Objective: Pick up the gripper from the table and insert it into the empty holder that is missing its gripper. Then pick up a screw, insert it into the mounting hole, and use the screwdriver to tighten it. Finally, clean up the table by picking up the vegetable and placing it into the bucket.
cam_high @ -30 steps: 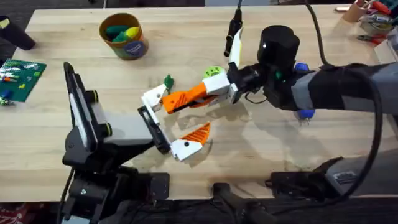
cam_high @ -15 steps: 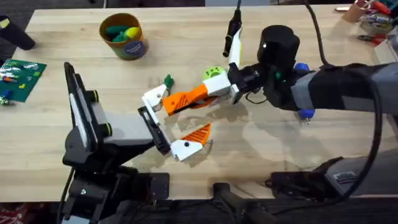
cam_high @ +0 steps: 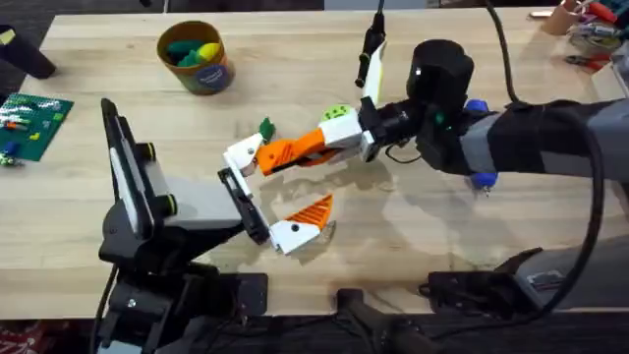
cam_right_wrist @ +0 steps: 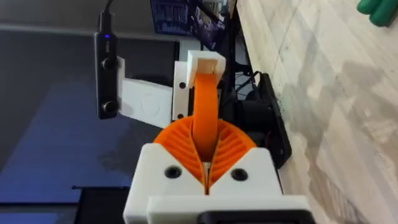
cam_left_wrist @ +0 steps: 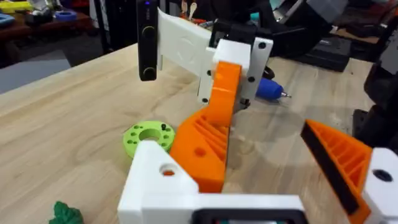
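Note:
The orange ribbed gripper (cam_high: 287, 151) hangs well above the table with my right gripper (cam_high: 316, 146) shut on it (cam_right_wrist: 205, 118). Its free end touches the empty white holder (cam_high: 242, 154) on my left arm's jaw rail, also seen close up (cam_left_wrist: 158, 180). My left gripper (cam_high: 267, 194) stands open, its other mount carrying an orange finger (cam_high: 314, 208). The small green vegetable (cam_high: 265, 129) lies just beyond the holder. The blue screwdriver (cam_high: 482, 180) lies behind my right arm (cam_left_wrist: 270, 90). The bucket (cam_high: 197, 57) stands far left. I cannot make out a screw.
A light-green disc (cam_high: 337, 114) lies by my right wrist, near the held piece (cam_left_wrist: 148, 135). The bucket holds green and yellow items. A green board (cam_high: 34, 123) sits at the left edge, and clutter (cam_high: 590, 34) fills the far right corner.
My right gripper has nudged the orange gripper slightly toward the table's far side, still against the holder. The left arm has not moved.

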Controlling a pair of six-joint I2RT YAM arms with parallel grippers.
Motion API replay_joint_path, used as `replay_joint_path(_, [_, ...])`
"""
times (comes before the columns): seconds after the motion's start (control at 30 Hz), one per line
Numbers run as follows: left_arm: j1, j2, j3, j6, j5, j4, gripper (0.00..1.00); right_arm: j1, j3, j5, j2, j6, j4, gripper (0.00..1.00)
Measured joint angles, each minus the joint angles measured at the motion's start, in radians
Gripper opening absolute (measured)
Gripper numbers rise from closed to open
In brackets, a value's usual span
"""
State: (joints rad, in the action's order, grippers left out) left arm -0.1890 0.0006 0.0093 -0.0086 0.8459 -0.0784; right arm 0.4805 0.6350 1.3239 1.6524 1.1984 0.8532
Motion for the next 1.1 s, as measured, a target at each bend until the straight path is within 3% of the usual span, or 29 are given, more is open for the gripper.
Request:
replay_joint_path(0.53, [0.007,0.0,0.0,0.001,-0.032,0.002,0.986,0.034,0.0,-0.055,0.0,0.0,0.047,0.021])
replay_joint_path(1.1, [0.006,0.0,0.001,0.023,-0.026,0.003,0.988,0.035,0.0,-0.006,0.006,0.006,0.11,0.02])
